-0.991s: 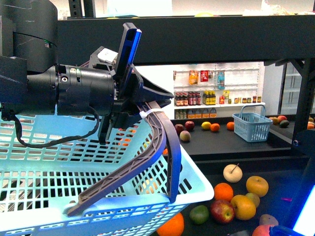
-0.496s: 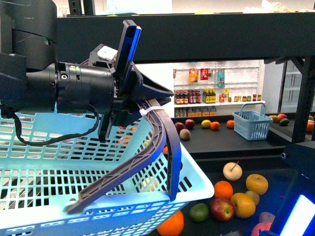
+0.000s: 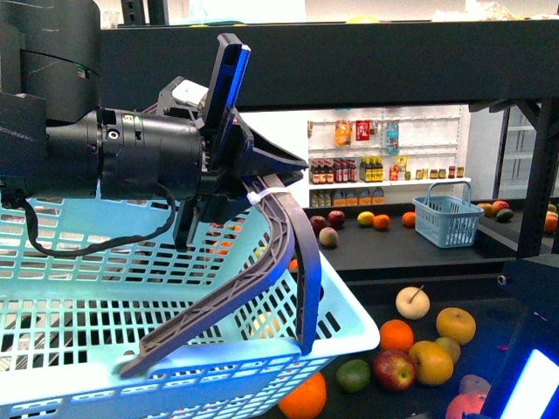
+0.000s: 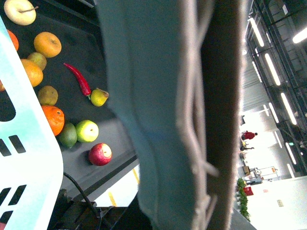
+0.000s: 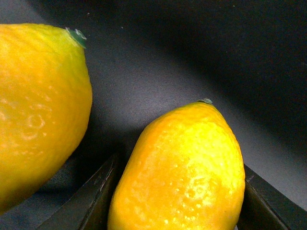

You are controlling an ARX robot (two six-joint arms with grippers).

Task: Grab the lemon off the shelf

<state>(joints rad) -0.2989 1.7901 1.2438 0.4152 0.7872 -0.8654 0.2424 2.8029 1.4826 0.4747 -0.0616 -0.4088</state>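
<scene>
Yellow lemon (image 5: 180, 170) betw. spread right fingers (image 5: 81, 201); left fingers' state unclear; no legible text.

lemon (image 5: 180, 172): bright yellow, pitted skin
shelf (image 5: 192, 57): black
basket (image 3: 105, 349): pale blue lattice, grey handle

the lemon (image 5: 180, 172) filled the gap between the right gripper's fingers (image 5: 96, 199). a second yellow fruit (image 5: 38, 110) crowded just beside the lemon, bare shelf (image 5: 192, 52) deck lay open beyond the lemon.
</scene>
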